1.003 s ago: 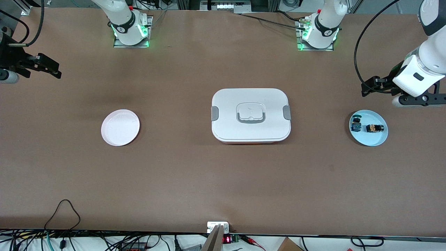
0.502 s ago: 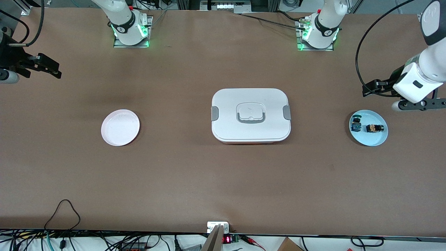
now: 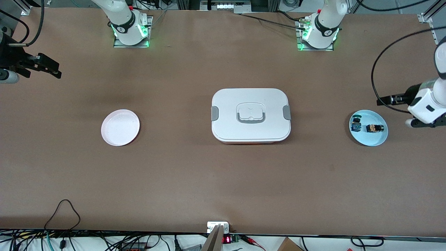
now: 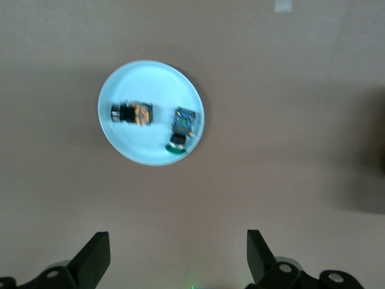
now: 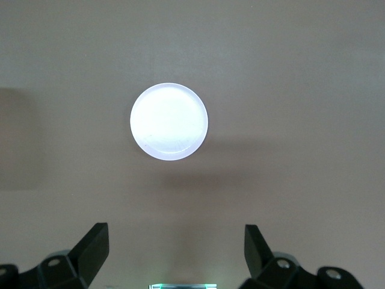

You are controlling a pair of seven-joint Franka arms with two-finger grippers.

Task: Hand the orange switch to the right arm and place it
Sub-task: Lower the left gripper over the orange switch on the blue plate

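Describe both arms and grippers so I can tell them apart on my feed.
Both arms are white with black joint bands and green-lit bases. The left gripper has a white housing, black linkage and a looping black cable. The right gripper looks all black, with a black cable above.

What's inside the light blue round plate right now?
Two small switches lie on the light blue round plate: the orange-bodied switch and a blue-bodied switch, apart. Plate surface under them is hidden.
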